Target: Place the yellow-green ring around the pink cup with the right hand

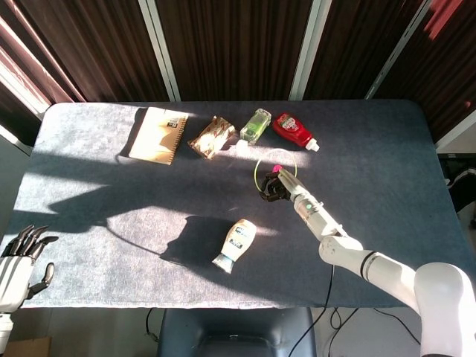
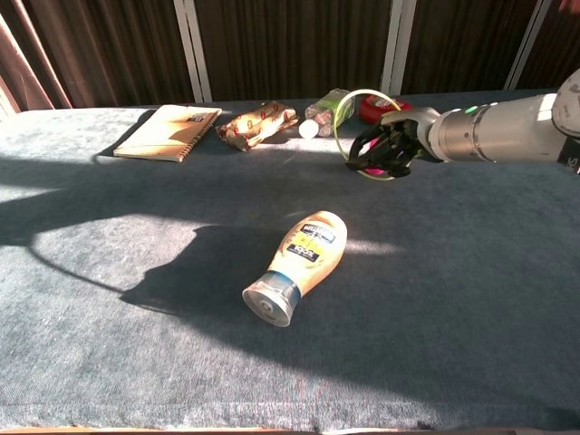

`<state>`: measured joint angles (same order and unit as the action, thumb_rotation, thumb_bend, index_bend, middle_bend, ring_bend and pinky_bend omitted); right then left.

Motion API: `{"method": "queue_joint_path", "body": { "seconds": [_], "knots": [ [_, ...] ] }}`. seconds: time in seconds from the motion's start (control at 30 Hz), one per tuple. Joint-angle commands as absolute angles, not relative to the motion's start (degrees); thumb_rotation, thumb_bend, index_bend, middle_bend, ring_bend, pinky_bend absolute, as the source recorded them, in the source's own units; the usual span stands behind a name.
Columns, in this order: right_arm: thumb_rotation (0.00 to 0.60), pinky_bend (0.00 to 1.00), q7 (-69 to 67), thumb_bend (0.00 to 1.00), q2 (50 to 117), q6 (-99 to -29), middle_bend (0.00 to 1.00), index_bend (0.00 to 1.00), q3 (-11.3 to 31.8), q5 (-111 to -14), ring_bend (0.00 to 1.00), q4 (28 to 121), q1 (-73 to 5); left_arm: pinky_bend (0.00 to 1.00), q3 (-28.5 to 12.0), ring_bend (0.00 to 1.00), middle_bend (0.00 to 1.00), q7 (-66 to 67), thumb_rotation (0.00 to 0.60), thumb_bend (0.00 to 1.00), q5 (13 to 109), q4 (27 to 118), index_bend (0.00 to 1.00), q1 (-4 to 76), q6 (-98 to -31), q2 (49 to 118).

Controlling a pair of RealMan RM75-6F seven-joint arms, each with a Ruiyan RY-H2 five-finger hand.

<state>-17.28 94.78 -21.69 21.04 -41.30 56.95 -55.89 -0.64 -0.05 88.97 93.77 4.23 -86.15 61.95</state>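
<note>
Yellow-green and thin, the ring (image 1: 276, 169) is gripped in the curled fingers of the right hand (image 1: 275, 188), which holds it in the air above the pink cup (image 1: 277, 170). In the head view the hoop appears to encircle the cup from above; in the chest view the ring (image 2: 367, 133) stands tilted, with the right hand (image 2: 385, 149) in front of the cup, of which only a sliver of pink shows behind the fingers. Judged from these views, the carry to the cup is complete or nearly so, while the placement is not: the ring is not lying on the table (image 1: 387, 149) and remains in the grasp. What is left is to level the hoop, lower it over the cup until it rests on the cloth around the cup, and release it. The left hand (image 1: 18, 262) holds nothing, fingers spread, well apart from the cup at the table's near left corner.
</note>
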Motion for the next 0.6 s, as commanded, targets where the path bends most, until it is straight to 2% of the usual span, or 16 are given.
{"method": "queue_joint_path", "body": {
  "seconds": [0.03,0.37,0.6],
  "knots": [
    [0.600,1.00,-17.27,0.57,97.47,-20.37,0.93,0.85,21.19,-40.86,1.00,53.40,-57.96,0.19,-0.53,0.05,0.12,-0.39,0.600,0.49,89.03,93.79,0.26,4.20,-86.10,61.77],
    [0.600,1.00,-17.75,0.57,103.06,-17.82,0.93,0.85,21.91,-39.86,1.00,43.34,-61.02,0.19,-0.36,0.05,0.13,-1.77,0.600,0.49,89.39,93.57,0.26,4.15,-86.23,61.30],
    [0.600,1.00,-18.95,0.57,104.26,-15.78,0.93,0.81,22.93,-41.69,1.00,41.02,-60.98,0.19,-0.12,0.05,0.13,-1.30,0.600,0.49,89.45,93.79,0.27,4.40,-85.52,61.28]
  ]
}}
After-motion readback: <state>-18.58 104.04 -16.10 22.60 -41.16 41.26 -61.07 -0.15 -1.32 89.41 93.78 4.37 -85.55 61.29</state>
